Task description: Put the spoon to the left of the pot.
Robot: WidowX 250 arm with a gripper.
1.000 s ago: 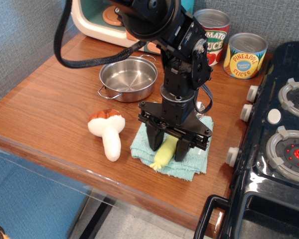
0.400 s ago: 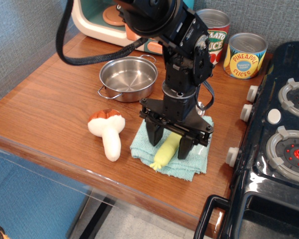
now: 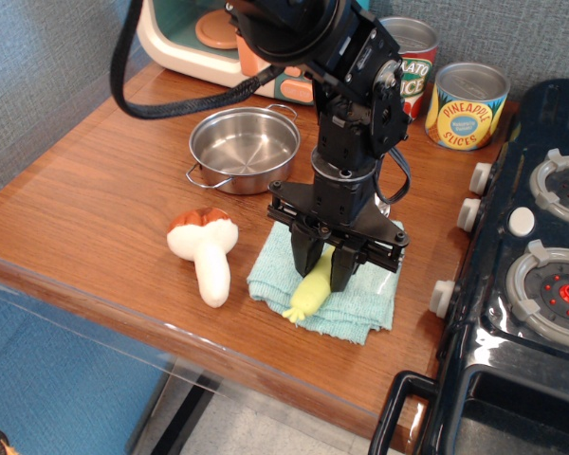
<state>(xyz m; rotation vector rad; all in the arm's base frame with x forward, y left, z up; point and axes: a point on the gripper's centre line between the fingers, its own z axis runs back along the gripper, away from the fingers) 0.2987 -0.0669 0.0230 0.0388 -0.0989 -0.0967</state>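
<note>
The spoon lies on a teal cloth near the table's front edge. A bit of its metal bowl and its pale yellow handle show, knobbed tip toward the front left; the rest of its bowl is hidden under the arm. My black gripper points straight down, its two fingers closed against the sides of the handle. The pot, a shallow steel pot with loop handles, stands empty behind and to the left of the gripper.
A white plush mushroom with a brown cap lies left of the cloth. Tomato sauce can and pineapple can stand at the back. A black toy stove fills the right side. A toy appliance sits back left.
The gripper's fingers have closed in from a wide-open stance onto the yellow handle. The spoon still rests on the cloth.
</note>
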